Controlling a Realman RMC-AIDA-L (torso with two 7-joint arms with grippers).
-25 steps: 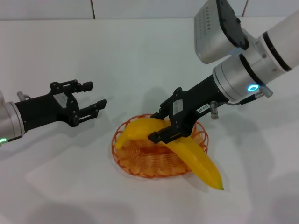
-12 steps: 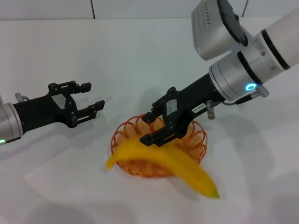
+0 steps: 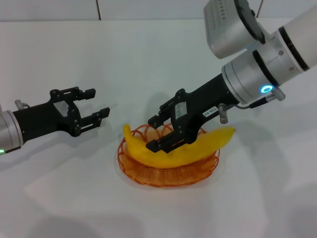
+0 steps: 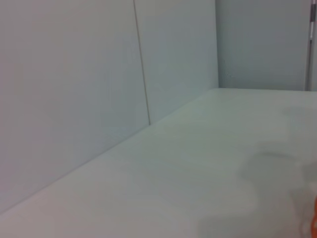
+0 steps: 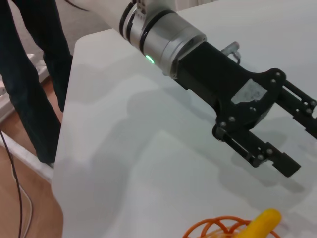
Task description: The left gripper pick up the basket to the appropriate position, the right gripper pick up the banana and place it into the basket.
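Observation:
The orange wire basket (image 3: 148, 176) rests on the white table in the centre of the head view. The yellow banana (image 3: 208, 141) lies across it, both ends reaching over the rim. My right gripper (image 3: 153, 133) is over the basket's left part, open and empty just above the banana. My left gripper (image 3: 98, 101) hovers open and empty to the left of the basket, apart from it. The right wrist view shows the left gripper (image 5: 302, 146), the banana's tip (image 5: 265, 220) and a bit of the basket rim (image 5: 213, 231).
White table (image 3: 59, 198) all around the basket, with a white wall behind. In the right wrist view the table's edge (image 5: 64, 148) drops to a wooden floor, where a person's dark-trousered legs (image 5: 29, 89) stand.
The right gripper has let go of the banana: it hung over the basket's front right rim pointing down, and now lies level across the basket. The left gripper has barely moved.

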